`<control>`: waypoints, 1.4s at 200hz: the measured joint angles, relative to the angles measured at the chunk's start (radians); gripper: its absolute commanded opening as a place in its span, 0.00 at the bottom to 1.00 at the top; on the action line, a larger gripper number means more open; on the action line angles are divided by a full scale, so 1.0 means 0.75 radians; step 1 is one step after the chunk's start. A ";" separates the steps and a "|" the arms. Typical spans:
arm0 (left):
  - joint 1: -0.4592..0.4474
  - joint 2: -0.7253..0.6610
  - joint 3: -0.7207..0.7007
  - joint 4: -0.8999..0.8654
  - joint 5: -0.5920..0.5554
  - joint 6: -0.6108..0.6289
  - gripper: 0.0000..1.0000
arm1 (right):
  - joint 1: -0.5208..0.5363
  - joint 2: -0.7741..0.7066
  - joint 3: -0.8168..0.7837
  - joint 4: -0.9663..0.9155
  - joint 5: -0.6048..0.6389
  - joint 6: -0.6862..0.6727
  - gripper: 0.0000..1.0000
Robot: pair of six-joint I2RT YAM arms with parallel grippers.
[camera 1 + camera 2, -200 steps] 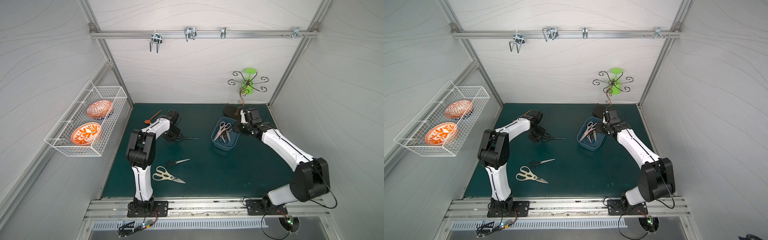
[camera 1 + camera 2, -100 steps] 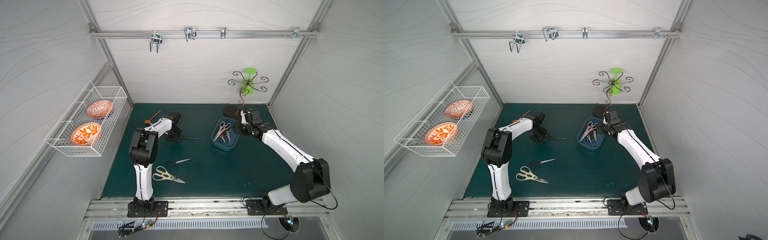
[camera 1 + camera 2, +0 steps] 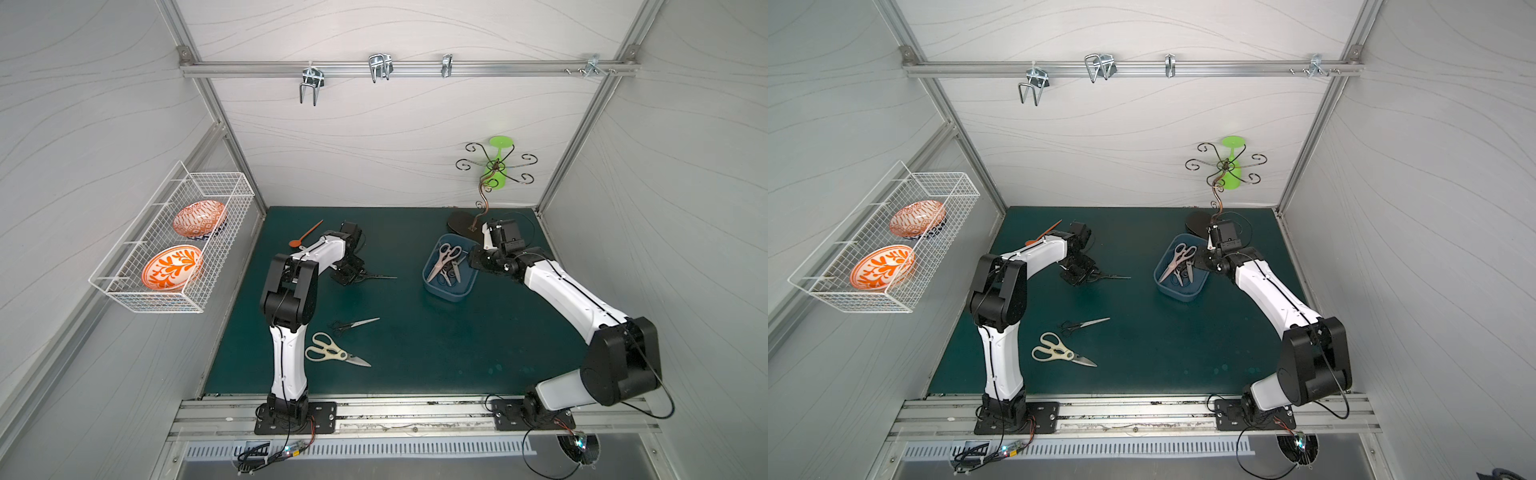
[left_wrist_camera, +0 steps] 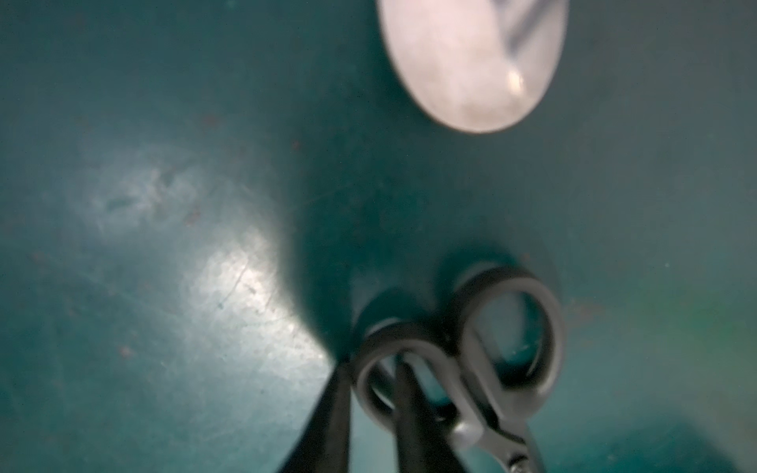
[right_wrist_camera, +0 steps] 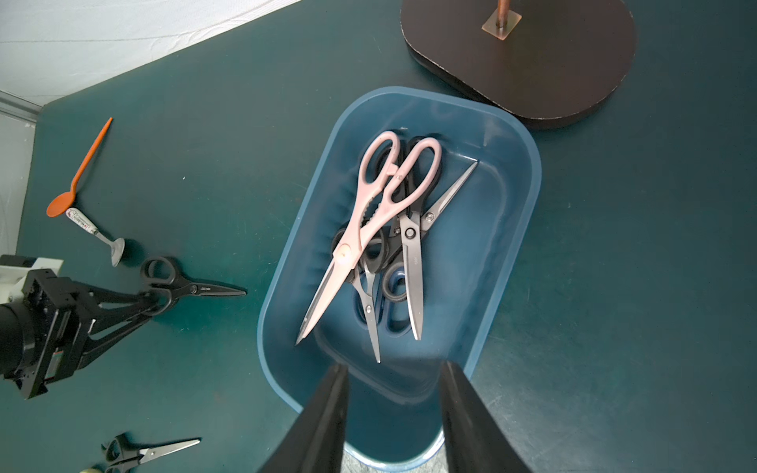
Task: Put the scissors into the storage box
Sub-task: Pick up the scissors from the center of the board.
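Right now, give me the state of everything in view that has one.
black-handled scissors, blades closed, flat on mat.
left gripper, fingers either side of one handle loop, grip unclear.
storage box, holding several scissors.
right gripper, open, empty, over storage box.
pink-handled shears, closed, atop the pile.
cream-handled shears, closed, on mat.
small black scissors, closed, on mat.

Both top views bright, even, source probably overhead; left wrist view blurred, shadowed, glare on mat [image 4: 245, 282].
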 measured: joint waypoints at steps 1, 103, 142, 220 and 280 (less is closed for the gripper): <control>0.000 0.000 0.000 0.000 0.001 0.000 0.13 | 0.000 0.000 0.000 0.000 0.000 0.000 0.41; 0.000 0.000 0.003 0.007 0.002 0.132 0.00 | -0.005 0.010 0.004 0.022 -0.251 -0.037 0.40; 0.000 -0.052 0.018 -0.007 0.003 0.365 0.00 | 0.042 0.127 0.082 0.043 -0.525 -0.058 0.41; -0.120 -0.396 -0.006 -0.008 0.128 0.736 0.00 | 0.198 0.331 0.157 0.264 -1.024 0.106 0.41; -0.210 -0.415 -0.006 0.009 0.281 0.845 0.00 | 0.264 0.398 0.157 0.458 -1.188 0.227 0.40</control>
